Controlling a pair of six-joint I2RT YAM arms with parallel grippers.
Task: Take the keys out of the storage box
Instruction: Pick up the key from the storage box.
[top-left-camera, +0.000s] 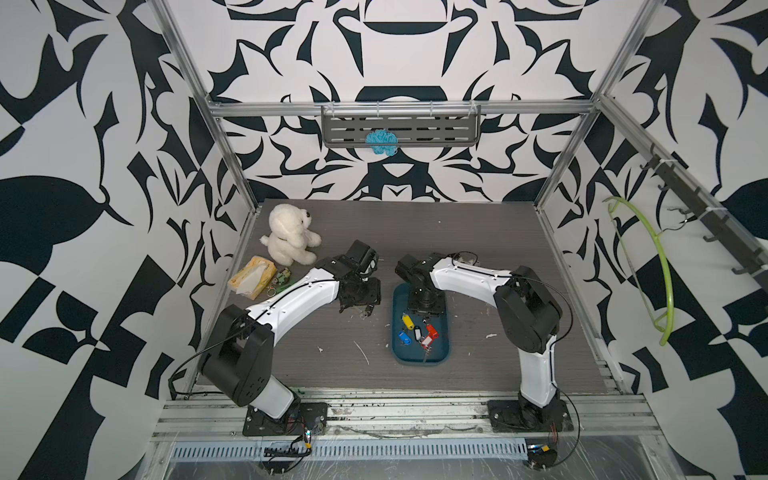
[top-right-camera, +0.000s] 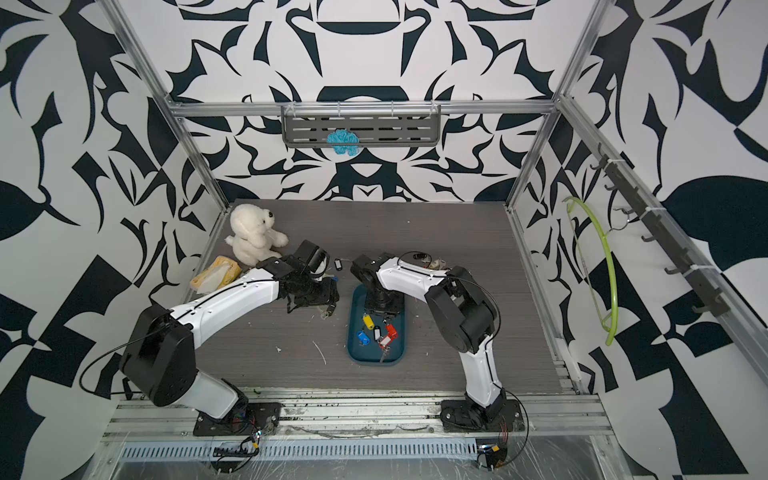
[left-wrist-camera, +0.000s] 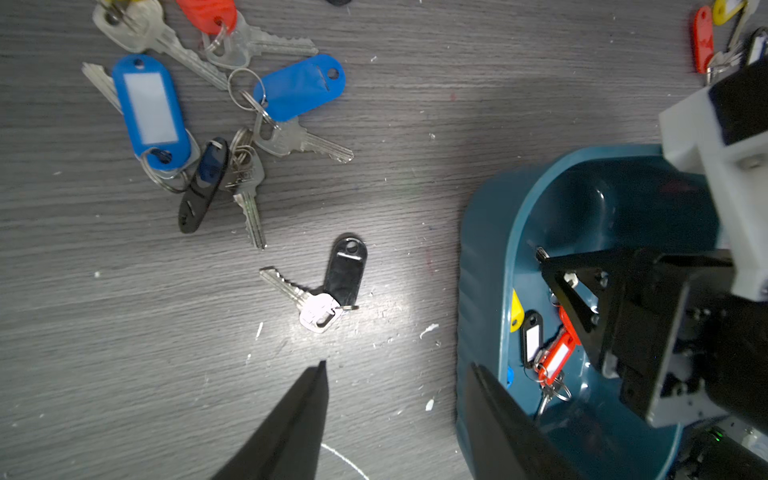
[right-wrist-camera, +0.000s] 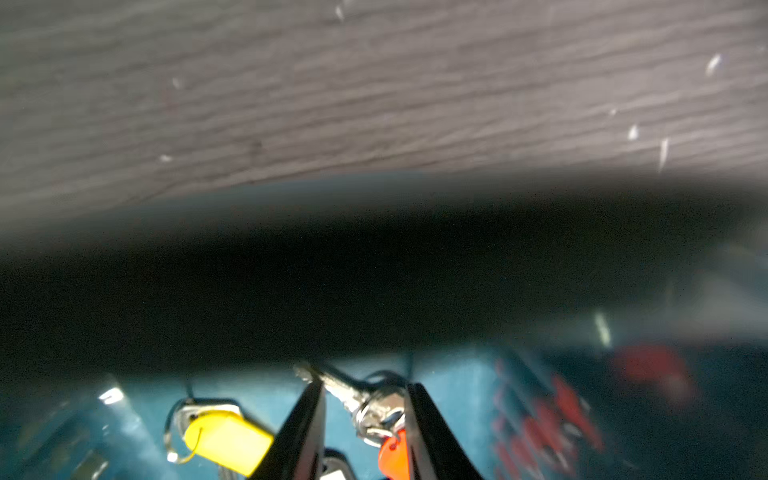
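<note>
The teal storage box (top-left-camera: 441, 354) (top-right-camera: 354, 354) (left-wrist-camera: 482, 291) lies right of the table's middle. In it are keys with yellow (top-left-camera: 406, 322), blue (top-left-camera: 402, 337) and red tags (top-left-camera: 431, 331). My right gripper (right-wrist-camera: 363, 388) reaches down into the box, its jaws closed in on a silver key with a red tag (right-wrist-camera: 374, 405) that touches both fingers. A yellow-tagged key (right-wrist-camera: 224, 436) lies beside it. My left gripper (left-wrist-camera: 397, 368) (top-left-camera: 359, 309) hangs open and empty over the table just left of the box. Several keys (left-wrist-camera: 232, 124) and a black-tagged key (left-wrist-camera: 332, 286) lie on the table.
A white plush bear (top-left-camera: 286, 237), a yellow tissue packet (top-left-camera: 251, 276) and a green keychain (top-left-camera: 282, 278) sit at the back left. More keys (left-wrist-camera: 706, 37) lie behind the box. A green hanger (top-left-camera: 660, 270) hangs on the right wall.
</note>
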